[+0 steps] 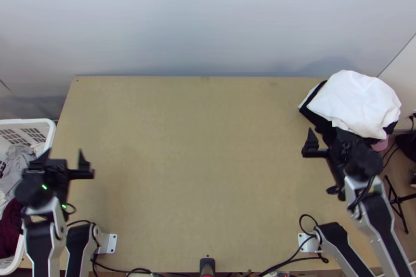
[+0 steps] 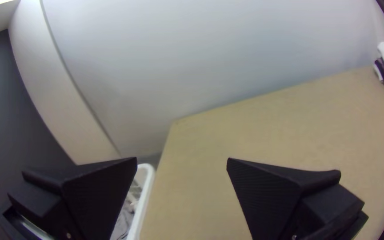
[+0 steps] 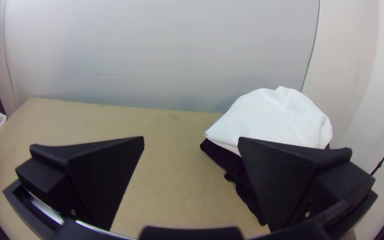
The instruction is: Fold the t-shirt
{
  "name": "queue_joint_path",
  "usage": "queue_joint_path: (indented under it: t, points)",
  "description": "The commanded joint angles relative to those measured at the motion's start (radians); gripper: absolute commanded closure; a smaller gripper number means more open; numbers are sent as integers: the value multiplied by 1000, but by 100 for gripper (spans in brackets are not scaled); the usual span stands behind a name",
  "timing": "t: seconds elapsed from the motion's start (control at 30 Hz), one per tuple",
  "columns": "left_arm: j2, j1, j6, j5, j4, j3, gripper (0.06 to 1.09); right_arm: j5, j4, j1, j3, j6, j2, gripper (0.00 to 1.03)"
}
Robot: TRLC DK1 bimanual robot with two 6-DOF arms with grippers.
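Note:
My left gripper (image 1: 63, 153) stands open over the table's left edge, beside the basket; in its wrist view the left gripper (image 2: 182, 158) has nothing between its fingers. Toward the right edge, the right gripper (image 1: 335, 139) is just in front of a cloth pile. Seen from its own wrist, the right gripper (image 3: 191, 137) is open and empty, one finger overlapping the pile. A white cloth (image 1: 359, 101) lies bunched on top of dark cloth (image 1: 315, 116) at the table's back right; the white cloth (image 3: 274, 118) droops at its edges. Which piece is a t-shirt I cannot tell.
A white basket (image 1: 51, 139) with grey cloth (image 1: 20, 165) and dark red cloth (image 1: 10, 225) stands off the table's left side. Bare wood spans the middle of the table (image 1: 192, 162). Pink cloth (image 1: 380, 145) shows under the pile. Cables run along the near edge.

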Motion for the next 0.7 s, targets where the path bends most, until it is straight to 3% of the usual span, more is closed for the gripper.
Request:
queue_joint_path:
  t: [0.0,0.17,0.33,0.47,0.53,0.67]
  points:
    - [256,365,176,44,-160,201,11,8,-303,43,341,110,174,5]
    - [525,666,368,134,-151,262,15,7,-472,81,434,165,223,5]
    - [828,868,532,136,-135,407,15,7,-532,93,511,168,260,5]
    - [1020,963,721,96,-97,440,15,-55,-569,99,584,180,283,5]
    - [1108,1003,766,87,-34,449,15,-70,-570,129,617,188,290,6]
    - [1316,1032,815,-16,-25,542,15,-52,-653,168,733,185,375,5]
